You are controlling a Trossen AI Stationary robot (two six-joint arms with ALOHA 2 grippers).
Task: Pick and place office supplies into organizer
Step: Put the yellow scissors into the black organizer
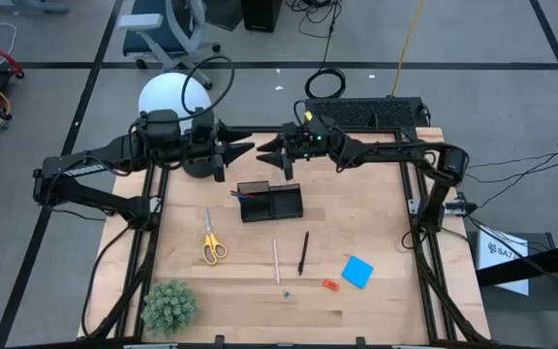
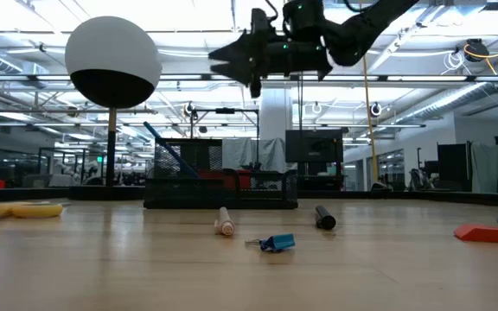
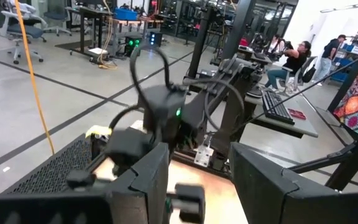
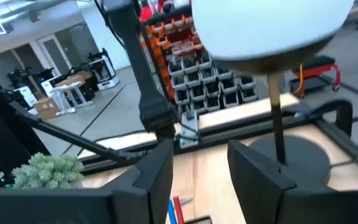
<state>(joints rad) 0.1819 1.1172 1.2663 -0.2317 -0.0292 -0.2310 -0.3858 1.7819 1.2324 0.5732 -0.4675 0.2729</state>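
From above, I see the left gripper (image 1: 243, 150) and right gripper (image 1: 264, 153) raised behind the organizer (image 1: 270, 203), fingers parted, empty. Scissors (image 1: 211, 239), pens (image 1: 303, 252) and note pad (image 1: 357, 271) lie in front of it. I read no labels. Wrist views show parted fingers (image 3: 148, 180).

Both arms reached in over the far half of the table (image 1: 356, 218), raised well above it and pointing at each other. The left gripper (image 1: 243, 150) and right gripper (image 1: 267, 151) hung with the left one higher, near but apart, fingers parted, holding nothing.
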